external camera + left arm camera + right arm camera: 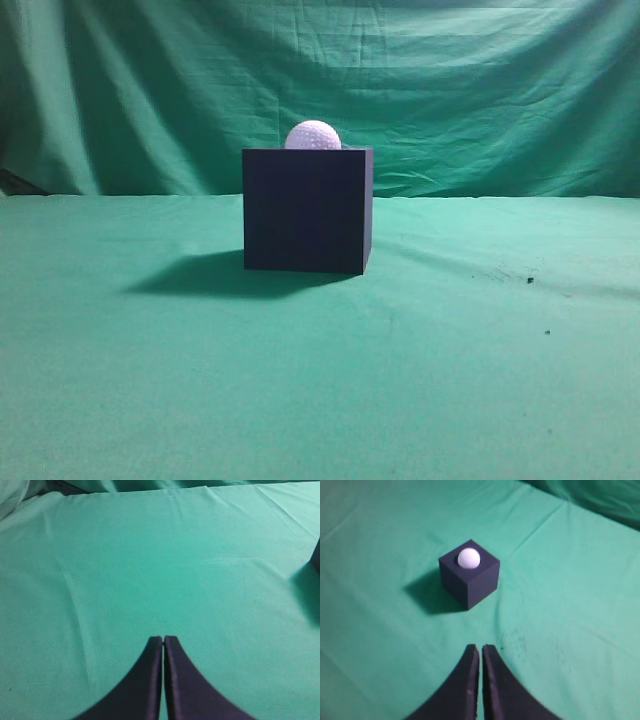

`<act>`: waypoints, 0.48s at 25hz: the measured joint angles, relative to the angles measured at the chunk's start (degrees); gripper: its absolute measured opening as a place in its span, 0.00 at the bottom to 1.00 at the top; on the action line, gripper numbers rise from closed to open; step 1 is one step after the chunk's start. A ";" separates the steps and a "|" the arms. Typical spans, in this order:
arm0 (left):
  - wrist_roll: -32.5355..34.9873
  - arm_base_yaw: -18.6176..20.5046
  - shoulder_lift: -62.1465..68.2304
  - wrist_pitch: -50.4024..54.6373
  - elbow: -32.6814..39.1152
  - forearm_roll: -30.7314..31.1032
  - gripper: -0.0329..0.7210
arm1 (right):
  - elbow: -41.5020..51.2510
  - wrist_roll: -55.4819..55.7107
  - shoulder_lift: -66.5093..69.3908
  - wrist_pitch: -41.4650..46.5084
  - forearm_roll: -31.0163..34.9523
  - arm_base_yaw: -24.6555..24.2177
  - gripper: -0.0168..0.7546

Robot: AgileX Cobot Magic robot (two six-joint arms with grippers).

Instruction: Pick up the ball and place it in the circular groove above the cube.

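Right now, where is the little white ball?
The ball sits on top of the cube, near the middle of the exterior view, on the green cloth. Neither gripper touches it.

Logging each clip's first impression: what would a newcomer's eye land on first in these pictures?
The white golf ball sitting on top of the dark cube, alone mid-table on the green cloth. Next, the cube's shadow falling to its left. In the wrist views, the left gripper and right gripper are shut, empty, away from the cube.

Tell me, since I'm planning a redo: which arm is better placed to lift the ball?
Right, probably. The right gripper faces the ball on the cube; the left gripper sees only the cube's edge.
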 joint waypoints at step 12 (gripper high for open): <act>0.00 0.00 0.00 0.00 0.00 0.00 0.04 | 25.56 -0.13 -19.47 -25.53 -0.21 -22.21 0.02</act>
